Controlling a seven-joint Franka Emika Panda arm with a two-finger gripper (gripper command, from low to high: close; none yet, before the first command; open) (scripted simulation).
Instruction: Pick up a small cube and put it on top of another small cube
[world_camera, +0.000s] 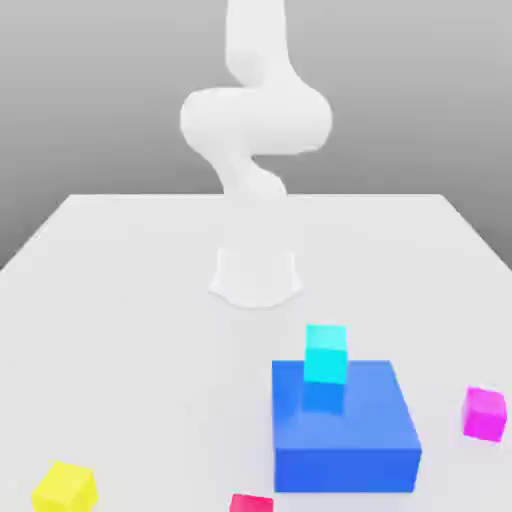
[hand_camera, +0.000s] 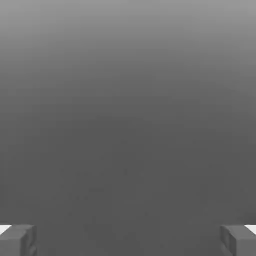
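The yellow cube sits on the white desk at the near left of the exterior view, well apart from the big blue block, which carries a cyan cube. A magenta cube lies at the right. The hand is spread wide, its fingers gripping nothing.
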